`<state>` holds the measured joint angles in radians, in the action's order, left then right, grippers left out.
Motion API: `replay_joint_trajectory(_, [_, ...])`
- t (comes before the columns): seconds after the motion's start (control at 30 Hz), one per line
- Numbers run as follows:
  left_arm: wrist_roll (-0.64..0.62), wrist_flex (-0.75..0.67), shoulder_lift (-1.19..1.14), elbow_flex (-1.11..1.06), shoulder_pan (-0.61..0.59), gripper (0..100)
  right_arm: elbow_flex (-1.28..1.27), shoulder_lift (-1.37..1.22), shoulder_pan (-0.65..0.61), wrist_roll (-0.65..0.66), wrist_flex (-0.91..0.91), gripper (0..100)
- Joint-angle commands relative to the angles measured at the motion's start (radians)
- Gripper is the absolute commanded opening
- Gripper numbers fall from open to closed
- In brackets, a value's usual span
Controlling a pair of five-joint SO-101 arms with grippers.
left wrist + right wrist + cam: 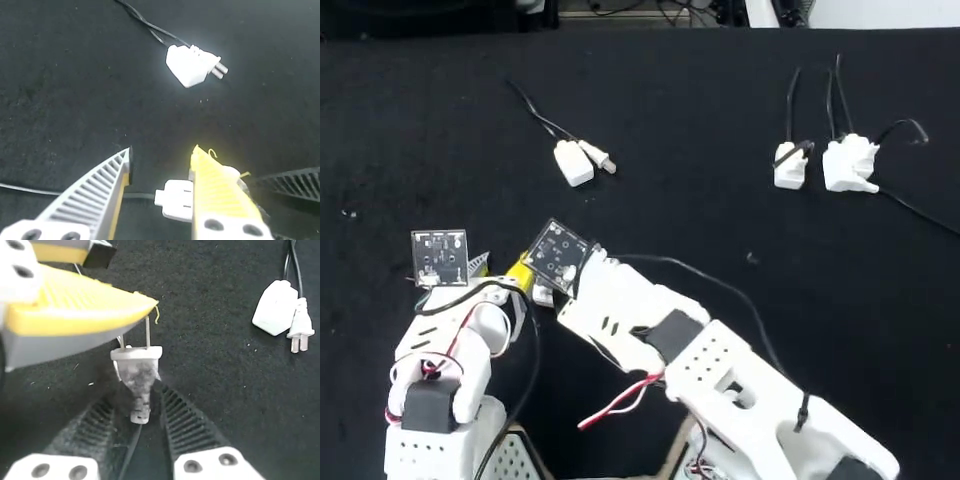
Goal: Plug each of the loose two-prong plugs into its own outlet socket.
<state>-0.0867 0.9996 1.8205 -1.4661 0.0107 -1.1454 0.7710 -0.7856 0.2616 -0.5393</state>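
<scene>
My right gripper [137, 392] has its black ribbed fingers [182, 422] shut on a white two-prong plug [136, 371]. The plug's prongs point at the yellow finger [75, 307] of my left gripper. In the left wrist view a white outlet socket pokes out from behind the yellow finger into the gap of my open left gripper [161, 152]. From above, both grippers meet near the table's front left, with the plug [542, 293] between them. Farther back lie a white outlet socket [572, 165] and a second loose plug [599, 156], side by side and not joined.
Two more white outlet pieces [790, 166] [850, 165] with black cords lie at the back right. A thin black cord [720, 290] runs across the black table [720, 230] beside the right arm [720, 370]. The table's middle is open black cloth.
</scene>
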Motion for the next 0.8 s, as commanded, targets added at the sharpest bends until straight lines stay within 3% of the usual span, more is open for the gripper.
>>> replay_joint_trajectory(0.0, [0.011,-0.015,-0.006,0.002,0.008,21,0.019,0.071,-0.012,-0.011,0.0,1.0])
replay_joint_trajectory(0.77, [0.011,-0.017,-0.008,-0.019,0.015,21,0.027,0.117,-0.014,-0.054,-0.002,1.1])
